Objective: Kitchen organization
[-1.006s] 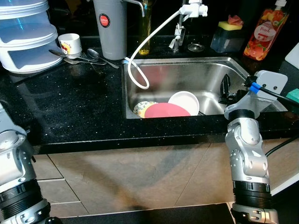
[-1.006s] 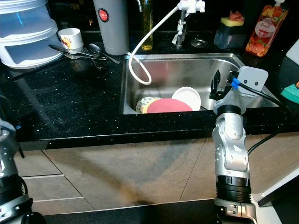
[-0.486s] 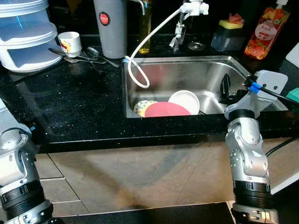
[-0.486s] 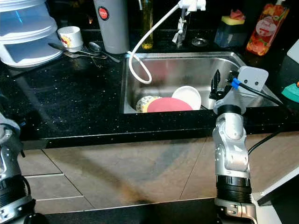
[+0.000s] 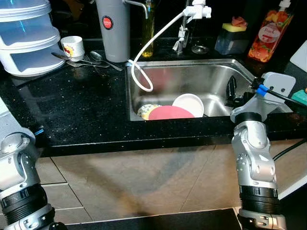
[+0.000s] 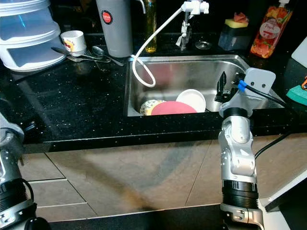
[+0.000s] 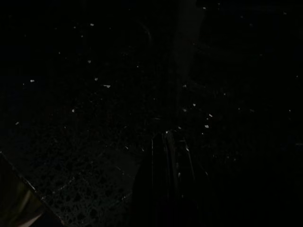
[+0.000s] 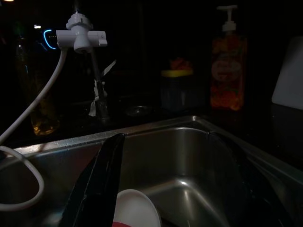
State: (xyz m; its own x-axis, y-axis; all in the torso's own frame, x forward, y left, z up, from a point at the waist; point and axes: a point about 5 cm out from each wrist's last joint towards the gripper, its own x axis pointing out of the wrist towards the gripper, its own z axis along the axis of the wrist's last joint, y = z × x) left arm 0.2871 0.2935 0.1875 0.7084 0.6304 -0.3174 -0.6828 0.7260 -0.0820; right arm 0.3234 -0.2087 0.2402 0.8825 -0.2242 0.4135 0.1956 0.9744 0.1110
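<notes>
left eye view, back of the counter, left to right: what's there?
Stacked plastic containers → mug → spoons → grey jug → oil bottle → tap → sponge holder → soap bottle.

Nothing reads clearly — the soap bottle [image 5: 267, 31] label and the grey canister [image 5: 113, 28] red badge are too small.

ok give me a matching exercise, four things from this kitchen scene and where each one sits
Things:
1. red plate
2. mug
3. soap bottle
4. right gripper

Places:
A. on the counter behind the sink's right corner
B. over the sink's right side
C. lying in the sink
D. on the counter left of the sink, by the spoons

Pairs: 1-C, 2-D, 3-A, 4-B
</notes>
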